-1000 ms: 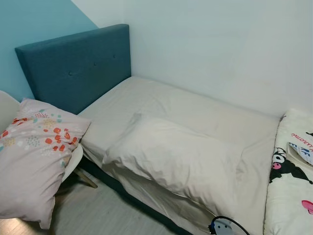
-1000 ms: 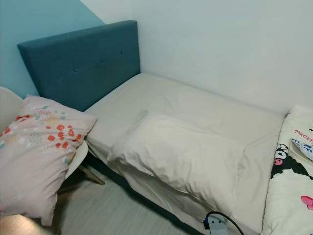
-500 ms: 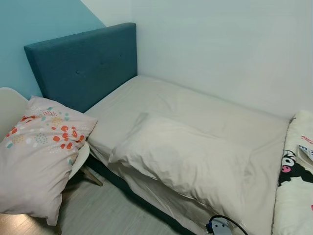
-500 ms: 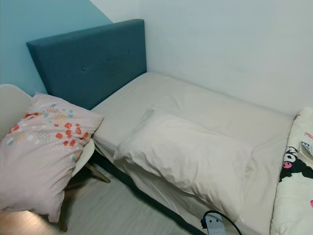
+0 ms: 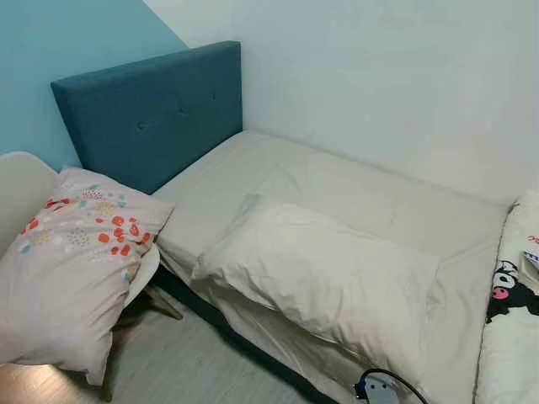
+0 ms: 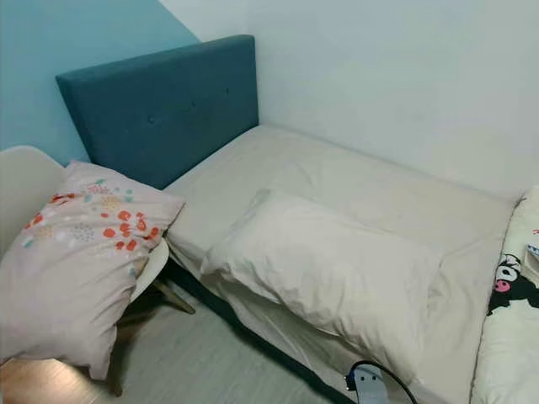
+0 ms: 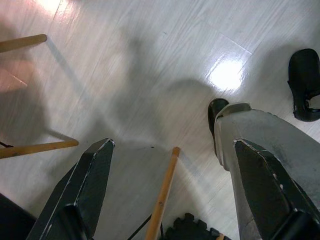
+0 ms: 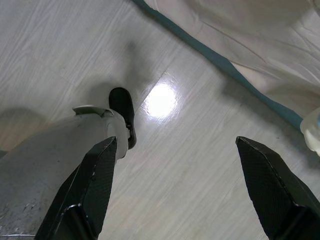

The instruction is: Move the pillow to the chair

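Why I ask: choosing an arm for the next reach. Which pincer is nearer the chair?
Left. The left pincer hangs over the floor beside the chair's wooden legs; the right pincer hangs beside the bed sheet, farther from the chair.

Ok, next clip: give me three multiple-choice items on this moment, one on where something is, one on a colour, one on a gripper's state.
1. Where does the patterned pillow rest?
A. flat on the bed
B. on the white chair beside the bed
C. on the floor under the bed

2. What colour is the headboard?
A. teal blue
B. red
C. white

3. How do the left gripper and right gripper stand?
A. both shut on a pillow
B. left shut on the chair leg, right open
C. both open, holding nothing, pointing at the floor

Answers:
1. B, the patterned pillow leans on the chair's seat, next to the bed.
2. A, the padded headboard is teal blue against the wall.
3. C, each wrist view has its fingers spread wide with bare floor between them.
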{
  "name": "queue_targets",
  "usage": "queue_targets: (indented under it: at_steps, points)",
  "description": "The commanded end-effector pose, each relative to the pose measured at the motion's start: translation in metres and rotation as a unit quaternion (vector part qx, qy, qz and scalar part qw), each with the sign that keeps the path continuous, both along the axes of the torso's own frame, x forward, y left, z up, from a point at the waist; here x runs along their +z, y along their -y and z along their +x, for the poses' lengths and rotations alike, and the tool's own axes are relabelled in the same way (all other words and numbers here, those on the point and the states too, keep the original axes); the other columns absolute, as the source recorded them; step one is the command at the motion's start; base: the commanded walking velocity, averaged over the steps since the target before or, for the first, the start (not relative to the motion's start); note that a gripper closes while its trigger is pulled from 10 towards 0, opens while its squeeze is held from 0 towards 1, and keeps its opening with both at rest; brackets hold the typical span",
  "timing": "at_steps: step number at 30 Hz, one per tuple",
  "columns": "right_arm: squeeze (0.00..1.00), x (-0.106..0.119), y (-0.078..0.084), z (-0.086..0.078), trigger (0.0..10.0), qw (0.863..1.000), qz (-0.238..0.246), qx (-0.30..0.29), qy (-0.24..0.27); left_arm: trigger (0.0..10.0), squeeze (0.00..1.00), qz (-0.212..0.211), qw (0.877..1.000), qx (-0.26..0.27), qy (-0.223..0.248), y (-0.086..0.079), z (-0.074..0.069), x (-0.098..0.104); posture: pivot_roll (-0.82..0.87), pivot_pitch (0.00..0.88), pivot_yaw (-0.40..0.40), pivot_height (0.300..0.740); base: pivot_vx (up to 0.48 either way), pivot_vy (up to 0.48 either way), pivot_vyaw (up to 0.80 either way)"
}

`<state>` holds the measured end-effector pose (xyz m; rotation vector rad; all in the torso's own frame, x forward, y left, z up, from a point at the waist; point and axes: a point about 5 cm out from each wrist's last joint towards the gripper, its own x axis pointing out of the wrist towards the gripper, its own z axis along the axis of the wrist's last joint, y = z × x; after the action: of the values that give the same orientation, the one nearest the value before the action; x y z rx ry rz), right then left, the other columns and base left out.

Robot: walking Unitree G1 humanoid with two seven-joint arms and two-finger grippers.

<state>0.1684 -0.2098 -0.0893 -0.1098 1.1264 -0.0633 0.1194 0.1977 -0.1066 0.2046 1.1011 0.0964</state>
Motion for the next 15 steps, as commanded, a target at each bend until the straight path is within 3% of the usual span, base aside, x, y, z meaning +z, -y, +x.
queue_targets:
  at_steps: [1, 15]
  points:
    - [0.0, 0.0009, -0.0019, 0.0027, 10.0, 1.0, 0.005, -0.001, 0.007, 10.0, 0.0, 0.008, 1.0, -0.011, -0.009, -0.0044, -0.0019, -0.0001, -0.09, 0.0, -0.028, 0.74, 0.0, 0.0, 0.0]
    - [0.0, 0.0011, 0.0003, 0.0024, 10.0, 1.0, -0.004, 0.006, 0.003, 10.0, 0.0, 0.007, 1.0, -0.013, -0.005, -0.0036, 0.0021, 0.0008, -0.1, 0.0, -0.029, 0.74, 0.0, 0.0, 0.0]
